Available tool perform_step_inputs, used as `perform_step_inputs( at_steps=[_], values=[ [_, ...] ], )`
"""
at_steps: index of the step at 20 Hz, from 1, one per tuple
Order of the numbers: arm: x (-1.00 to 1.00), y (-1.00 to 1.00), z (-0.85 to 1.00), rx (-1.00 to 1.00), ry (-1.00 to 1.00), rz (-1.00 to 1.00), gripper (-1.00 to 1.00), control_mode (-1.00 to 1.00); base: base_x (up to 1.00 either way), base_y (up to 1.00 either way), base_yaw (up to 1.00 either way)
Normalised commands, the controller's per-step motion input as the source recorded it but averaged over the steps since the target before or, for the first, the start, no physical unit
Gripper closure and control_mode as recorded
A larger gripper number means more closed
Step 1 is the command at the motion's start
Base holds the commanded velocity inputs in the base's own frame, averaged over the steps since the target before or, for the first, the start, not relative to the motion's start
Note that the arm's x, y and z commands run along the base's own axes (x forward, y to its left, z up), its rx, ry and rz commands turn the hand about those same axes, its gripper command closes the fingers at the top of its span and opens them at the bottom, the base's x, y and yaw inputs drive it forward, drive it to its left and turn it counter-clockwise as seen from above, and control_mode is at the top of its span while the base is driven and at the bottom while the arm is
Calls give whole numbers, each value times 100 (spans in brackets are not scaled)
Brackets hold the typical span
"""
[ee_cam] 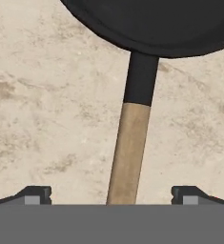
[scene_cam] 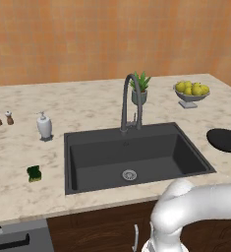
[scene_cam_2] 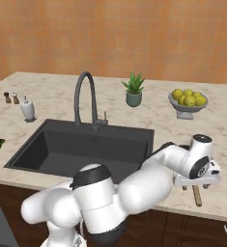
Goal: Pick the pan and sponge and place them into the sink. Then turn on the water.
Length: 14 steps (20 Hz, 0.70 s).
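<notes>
- Your pincer [ee_cam: 111, 193] hangs above the counter [ee_cam: 37, 119] with its fingers apart, one tip on each side of the pan's wooden handle, touching nothing.
- The pan [ee_cam: 151, 24] lies just ahead of the tips, handle running back between them.
- The sink [scene_cam_2: 57, 144] sits to the pincer's left; the sponge [scene_cam: 34, 173] lies well beyond it, on the far side.
</notes>
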Motion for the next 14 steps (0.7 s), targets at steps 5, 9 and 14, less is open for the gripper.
perform_step_inputs(
  at_steps=[5, 9, 14],
  values=[
    [28, -28, -34, 0, 2, 5, -100, -100, 0, 0, 0],
    [18, -1, -50, 0, 0, 2, -100, -100, 0, 0, 0],
    [4, 0, -53, 0, 0, 0, -100, -100, 0, 0, 0]
  ],
)
